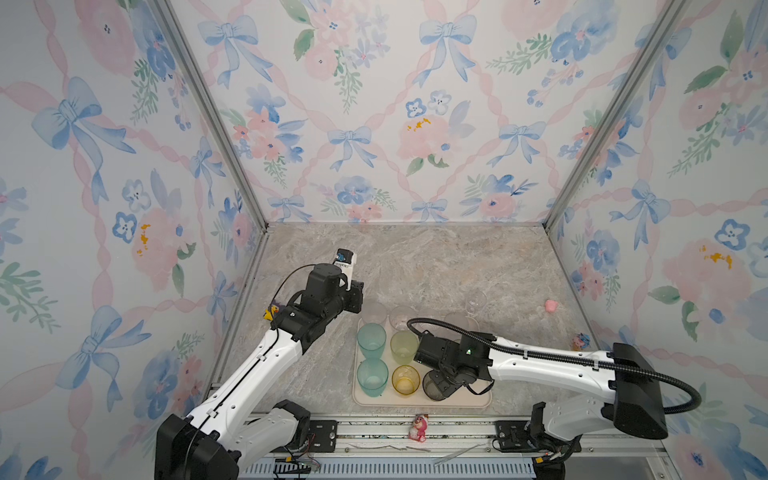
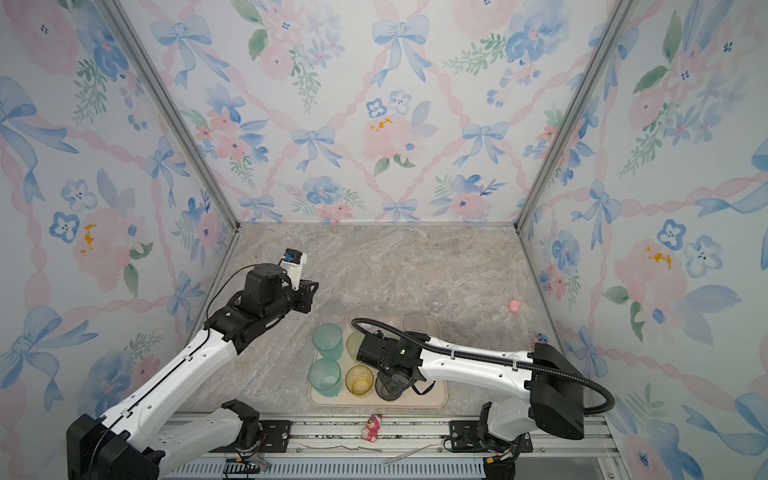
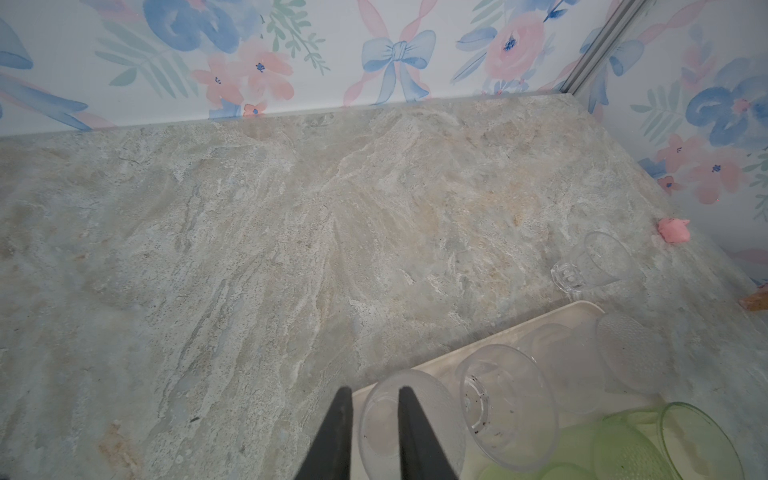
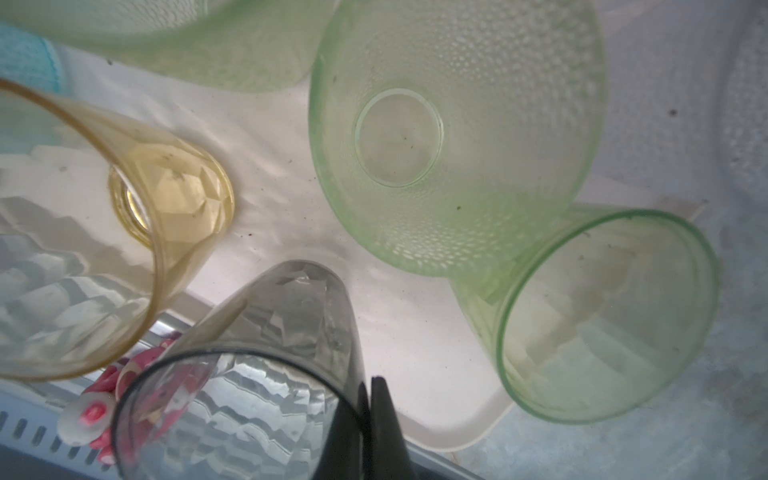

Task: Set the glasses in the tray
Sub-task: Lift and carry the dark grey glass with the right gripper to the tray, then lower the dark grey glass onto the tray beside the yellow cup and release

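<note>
The cream tray (image 1: 415,404) (image 2: 415,402) lies at the table's front. In it stand two teal glasses (image 1: 371,340), a pale green one (image 1: 403,347), a yellow one (image 1: 405,380) and clear ones (image 1: 401,316) at the back. My right gripper (image 4: 368,384) is shut on the rim wall of the smoky grey glass (image 4: 249,395) (image 1: 432,384) at the tray's front. My left gripper (image 3: 374,390) is open, its fingers above a frosted clear glass (image 3: 415,415) at the tray's far left corner. Another clear glass (image 3: 590,262) (image 1: 476,301) stands upright on the table behind the tray.
A pale green glass (image 4: 602,316) stands at the tray's edge. A pink toy (image 1: 550,305) sits far right, a small toy (image 1: 579,340) by the right wall, a duck (image 1: 272,311) behind my left arm, a pink figurine (image 1: 417,428) on the front rail.
</note>
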Controlling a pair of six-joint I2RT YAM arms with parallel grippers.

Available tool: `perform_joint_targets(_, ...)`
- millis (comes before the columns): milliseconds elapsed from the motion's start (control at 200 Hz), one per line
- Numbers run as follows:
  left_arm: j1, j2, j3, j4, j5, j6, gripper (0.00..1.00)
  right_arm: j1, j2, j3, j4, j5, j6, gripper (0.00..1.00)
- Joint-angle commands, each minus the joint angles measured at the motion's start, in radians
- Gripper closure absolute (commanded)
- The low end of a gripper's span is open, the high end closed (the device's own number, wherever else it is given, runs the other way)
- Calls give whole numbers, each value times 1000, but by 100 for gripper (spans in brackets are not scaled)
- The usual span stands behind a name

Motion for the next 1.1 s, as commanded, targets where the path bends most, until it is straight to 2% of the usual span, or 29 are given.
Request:
perform_joint_targets(0,3,10,-5,-4,-7,21,77,-21,14,-8,9,-14,-25,100)
perform_joint_targets(440,13,37,3,-5,1,28,77,-64,27,-27,25,-28,-56,100)
perform_joint_targets(610,15,47,7,-5,4,29,76,-69,28,-36,33,-28,-59,90)
perform_joint_targets(1096,15,47,3,-5,4,29,77,-77,11,-34,22,-26,-60,80)
